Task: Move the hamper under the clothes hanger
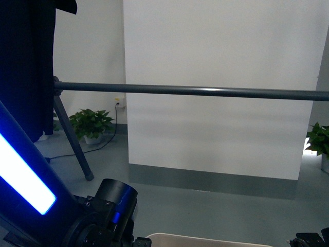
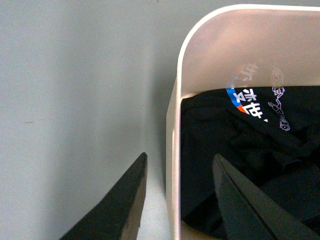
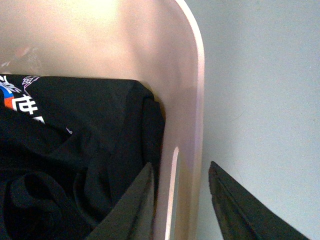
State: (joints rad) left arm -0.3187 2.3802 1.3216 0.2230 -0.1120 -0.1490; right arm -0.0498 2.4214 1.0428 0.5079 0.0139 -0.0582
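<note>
A: Where is the hamper (image 1: 205, 240) at this moment?

B: It stands on the grey floor (image 1: 205, 200) directly in front of the robot. The front view shows only its beige rim, at the lowest edge. Inside lie black clothes (image 2: 250, 170) with some printed letters.

A: And the clothes hanger (image 1: 154, 89)?

B: Its long bar (image 1: 257, 93) crosses the whole front view, higher and further away than the rim. One leg (image 1: 72, 139) comes down to the floor on the left, and a black T-shirt (image 1: 25, 67) hangs at that end.

A: Do the grippers have the hamper?

B: The left gripper (image 2: 180, 157) is spread, one finger (image 2: 125, 200) outside the wall and one inside. I see a gap on both sides of the rim, so it does not squeeze. The right gripper (image 3: 180, 166) stands astride the opposite wall, but its fingers are very close to the plastic. Whether they press it, I cannot tell.

A: So how much of the task is done?

B: I judge that the reaching is done and the moving is not. The hamper seems nearer to the robot than the foot of the leg, so it is not yet under the bar. What is left, I think, is to close on both walls, bring the hamper forward below the bar, and let go.
</note>
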